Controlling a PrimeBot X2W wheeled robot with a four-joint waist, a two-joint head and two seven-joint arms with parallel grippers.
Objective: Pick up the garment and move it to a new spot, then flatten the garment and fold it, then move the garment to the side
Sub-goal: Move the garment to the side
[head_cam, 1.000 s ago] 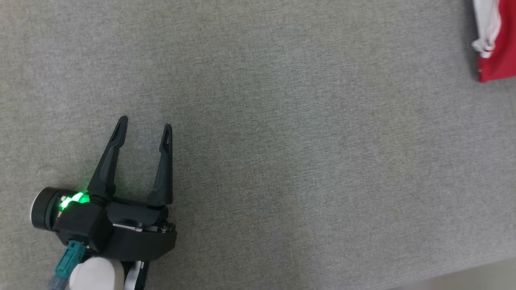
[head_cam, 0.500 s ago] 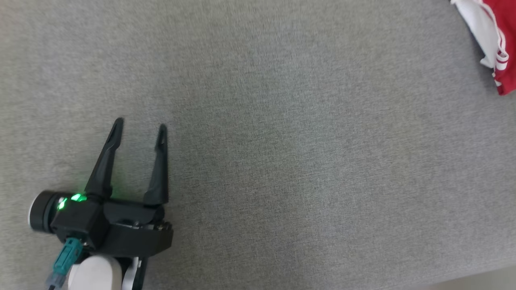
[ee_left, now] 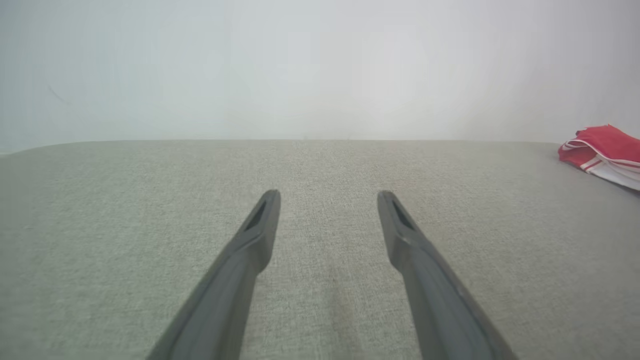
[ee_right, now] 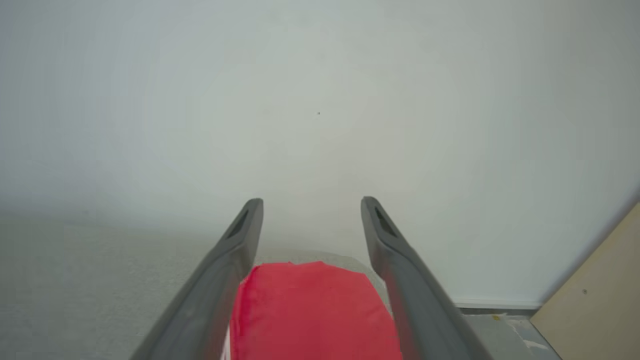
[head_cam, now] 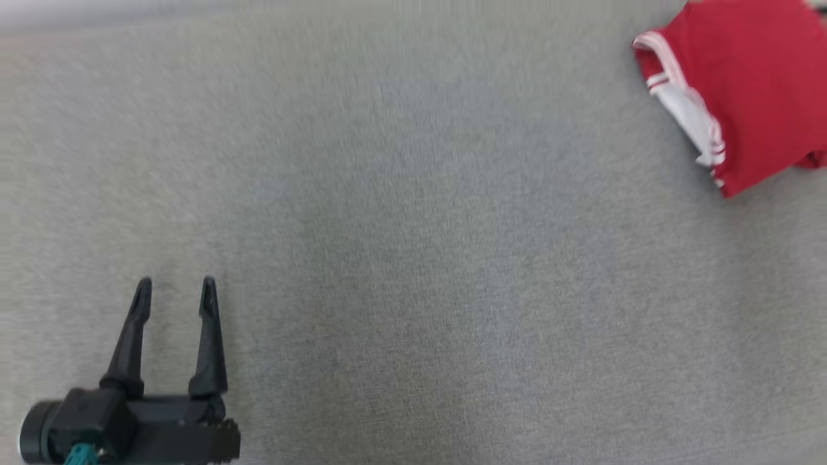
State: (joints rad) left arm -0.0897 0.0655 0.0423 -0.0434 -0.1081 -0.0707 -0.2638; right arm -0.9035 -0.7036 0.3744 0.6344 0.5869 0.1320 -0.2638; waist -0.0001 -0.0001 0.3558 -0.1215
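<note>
Garment (head_cam: 743,90): red with white trim, lying at the far right of the grey surface (head_cam: 413,258) and close to its far edge. The head view cuts off its right side. The part I can see is compact, with a fairly straight lower edge and a white-striped hem turned towards the middle. I cannot tell whether it is properly folded or merely bunched.

Right gripper (ee_right: 312,201): its own camera shows the fingers set wide apart with nothing between the tips. The red cloth (ee_right: 310,310) lies beneath and between them. I cannot tell whether they touch it. A pale wall (ee_right: 320,100) stands beyond.

Left gripper (head_cam: 176,284): at the near left, well apart from the garment, fingers fully spread and empty, low over the bare surface.

Judgement on the step: the scene fits two readings. Either the garment lies at the edge awaiting pick-up, or it is already folded and set aside, with the right gripper open over it. These pictures do not settle which.

Next move: it calls for a fuller sight of the garment, since any grasp must be judged from its edges and layers.
</note>
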